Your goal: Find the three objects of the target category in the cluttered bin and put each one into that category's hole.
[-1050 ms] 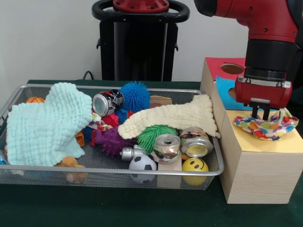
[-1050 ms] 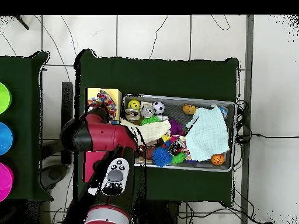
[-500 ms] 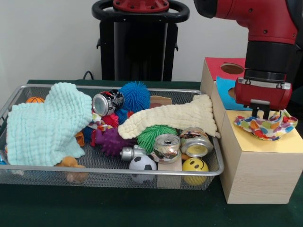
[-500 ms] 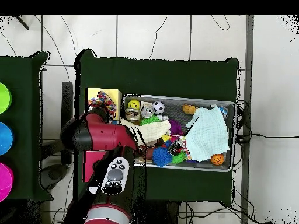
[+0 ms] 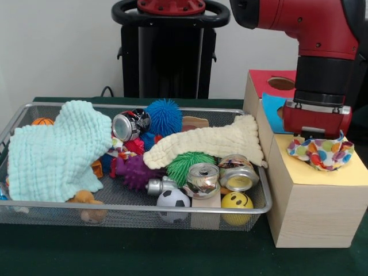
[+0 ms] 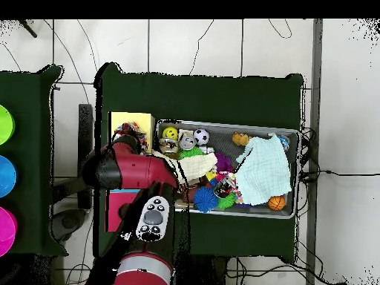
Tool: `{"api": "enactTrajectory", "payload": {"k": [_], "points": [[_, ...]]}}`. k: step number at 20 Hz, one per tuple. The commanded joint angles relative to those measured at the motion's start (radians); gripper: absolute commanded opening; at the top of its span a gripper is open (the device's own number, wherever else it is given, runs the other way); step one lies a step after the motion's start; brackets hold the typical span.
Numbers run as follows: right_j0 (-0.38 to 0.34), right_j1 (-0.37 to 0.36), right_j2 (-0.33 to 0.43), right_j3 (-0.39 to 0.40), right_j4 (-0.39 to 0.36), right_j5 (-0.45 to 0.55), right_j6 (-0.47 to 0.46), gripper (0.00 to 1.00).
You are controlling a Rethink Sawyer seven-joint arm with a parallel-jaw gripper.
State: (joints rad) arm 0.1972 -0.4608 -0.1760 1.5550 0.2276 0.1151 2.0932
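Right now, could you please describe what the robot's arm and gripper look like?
The arm is glossy red with rounded joints and a black cylindrical wrist section. Below that sits a silver band, then the gripper, whose red boxy housing shows with the tops of its black fingers below. From overhead, a light oval panel with dark round buttons sits on the arm. No loose cables show on it.

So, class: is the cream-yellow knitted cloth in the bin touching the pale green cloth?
Apart. The front view shows the cream-yellow cloth ending short of the pale green cloth, with a shiny can and toys between them.
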Motion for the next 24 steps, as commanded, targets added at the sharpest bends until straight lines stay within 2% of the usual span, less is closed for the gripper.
{"api": "enactTrajectory", "payload": {"k": [1,7,24], "points": [[-0.042,0.14,0.1,0.065,0.012,0.026,0.15,0.0],[-0.043,0.153,0.111,0.067,0.012,0.005,0.156,0.0],[-0.037,0.157,0.097,0.048,0.007,0.059,0.133,0.0]]}}
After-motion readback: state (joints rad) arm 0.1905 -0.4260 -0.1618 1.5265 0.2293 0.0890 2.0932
